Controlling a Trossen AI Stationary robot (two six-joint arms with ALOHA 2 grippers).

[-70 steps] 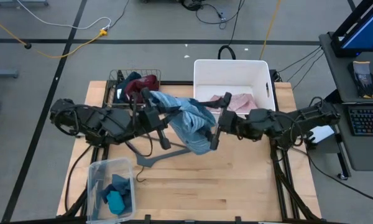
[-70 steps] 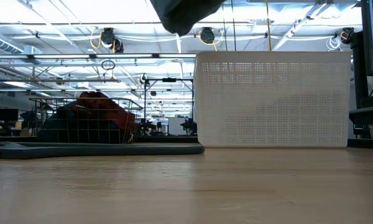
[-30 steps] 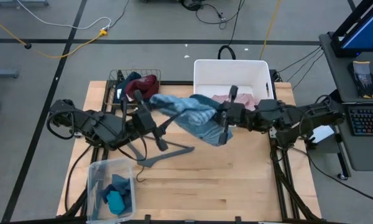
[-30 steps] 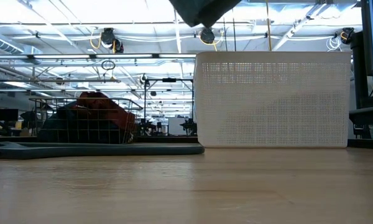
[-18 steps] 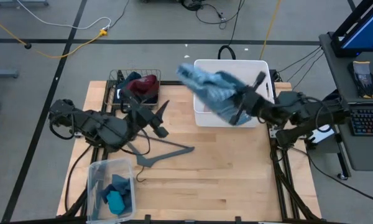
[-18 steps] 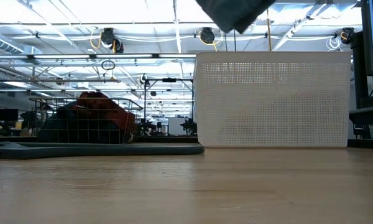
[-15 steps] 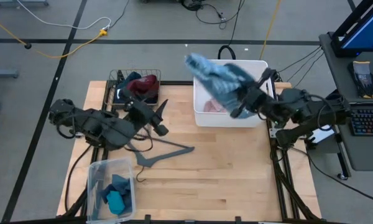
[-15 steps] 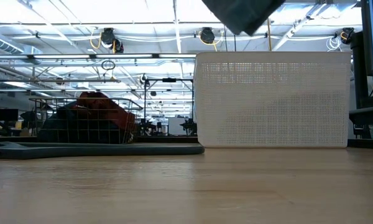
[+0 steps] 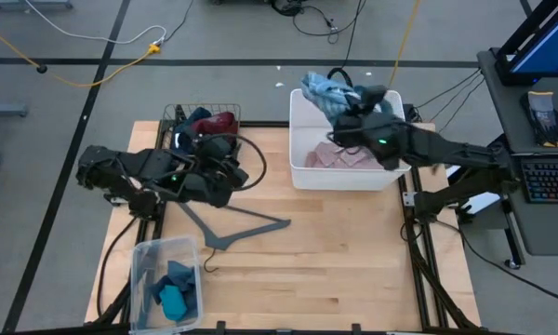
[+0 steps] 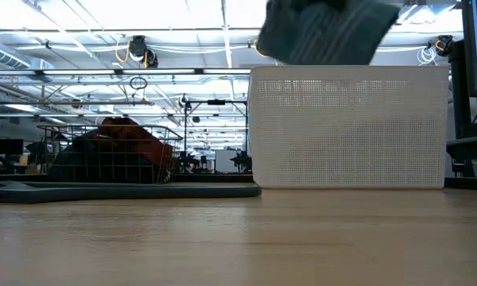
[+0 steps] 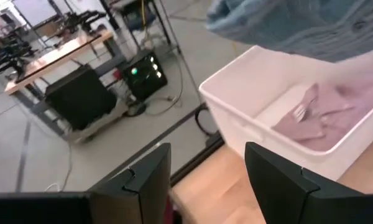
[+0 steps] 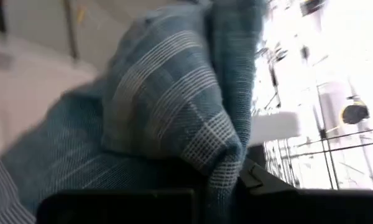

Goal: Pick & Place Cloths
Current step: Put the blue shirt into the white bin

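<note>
Right claw (image 9: 346,110) clenched on light blue striped fabric shirt (image 9: 327,93) over white perforated plastic bin (image 9: 302,163), left claw (image 11: 205,177) released beside dark wire basket (image 9: 181,113).

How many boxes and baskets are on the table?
3: a white bin at the back right, a wire basket at the back left, and a clear tub at the front left.

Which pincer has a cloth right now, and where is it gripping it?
The right pincer holds the light blue striped shirt by a bunched fold, above the white bin. The left pincer is open, holding nothing.
</note>
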